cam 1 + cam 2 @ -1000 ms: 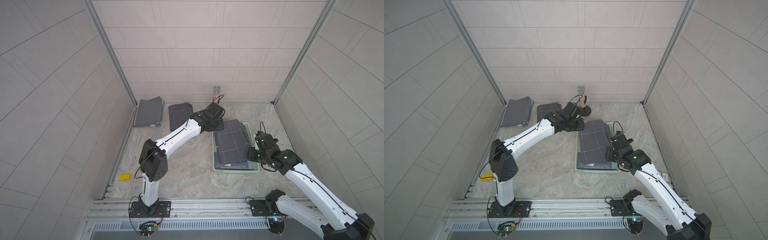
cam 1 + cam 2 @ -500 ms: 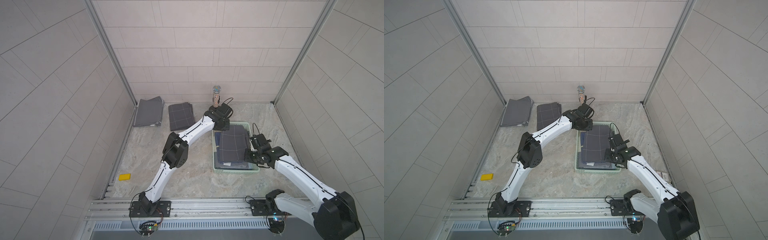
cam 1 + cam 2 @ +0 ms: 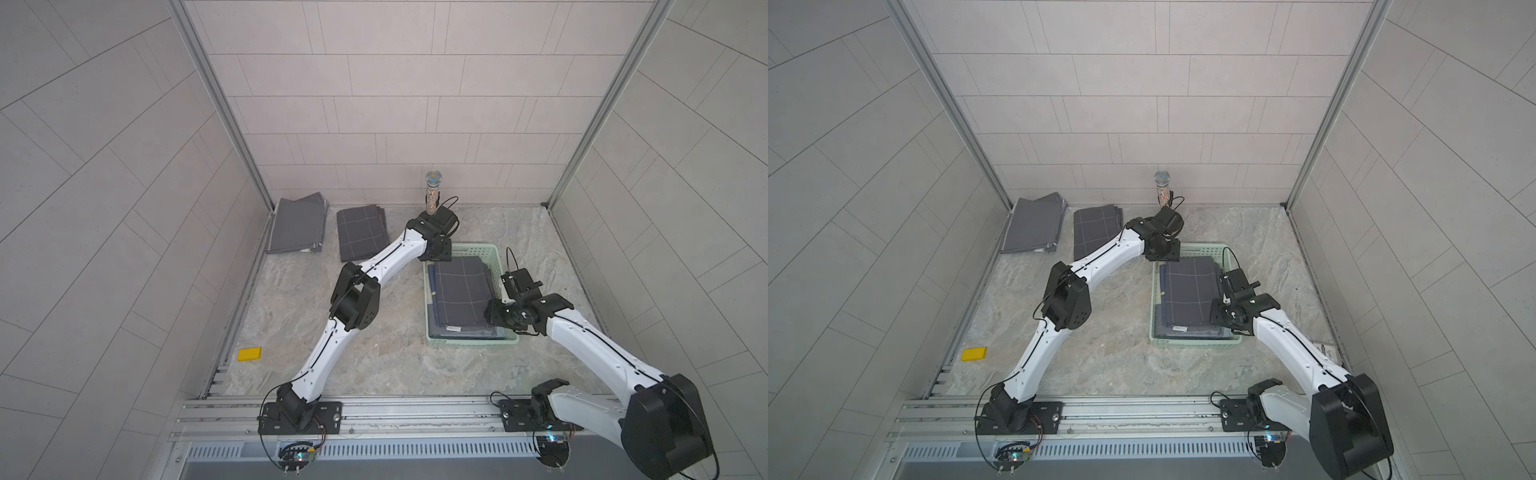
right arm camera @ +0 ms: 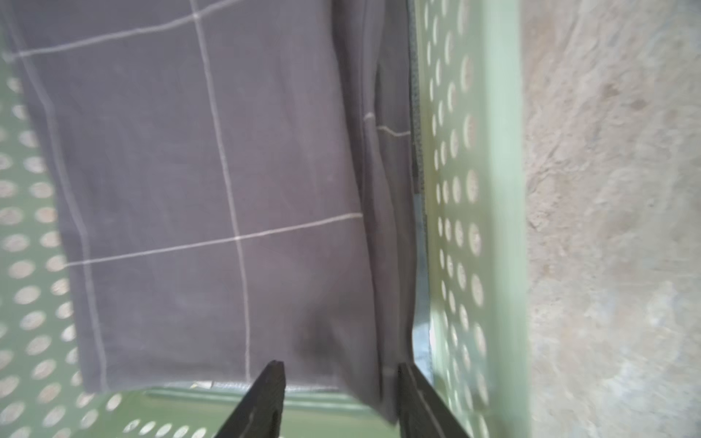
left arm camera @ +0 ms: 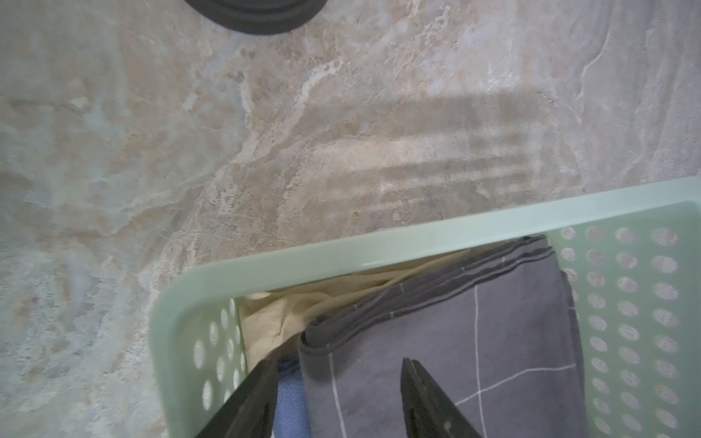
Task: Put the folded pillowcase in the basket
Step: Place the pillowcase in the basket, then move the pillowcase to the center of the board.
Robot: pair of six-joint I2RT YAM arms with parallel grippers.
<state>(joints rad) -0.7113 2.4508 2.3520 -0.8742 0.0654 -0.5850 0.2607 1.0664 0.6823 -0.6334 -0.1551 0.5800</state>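
Observation:
The folded pillowcase point(image 3: 459, 297) point(image 3: 1190, 295), dark grey with thin white grid lines, lies flat inside the mint-green basket point(image 3: 469, 343) point(image 3: 1196, 343). My left gripper point(image 3: 436, 254) hangs over the basket's far left corner. In the left wrist view it point(image 5: 339, 364) is open, its fingers astride the pillowcase's point(image 5: 436, 341) folded corner without pinching it. My right gripper point(image 3: 496, 313) is at the basket's right side near the front. In the right wrist view it point(image 4: 340, 365) is open over the pillowcase's point(image 4: 197, 170) near edge, beside the perforated wall point(image 4: 462, 227).
Under the pillowcase lie a cream cloth point(image 5: 303, 303) and a blue cloth point(image 5: 292, 398). Two more folded cloths, one plain grey point(image 3: 297, 226) and one gridded point(image 3: 361, 232), rest at the back left. A glittery-topped tube point(image 3: 433, 193) stands by the back wall. A yellow block point(image 3: 249, 354) sits front left.
A second ago both grippers held the pillowcase tilted above the basket. It has since come down flat inside, and both grippers have opened and let it go.

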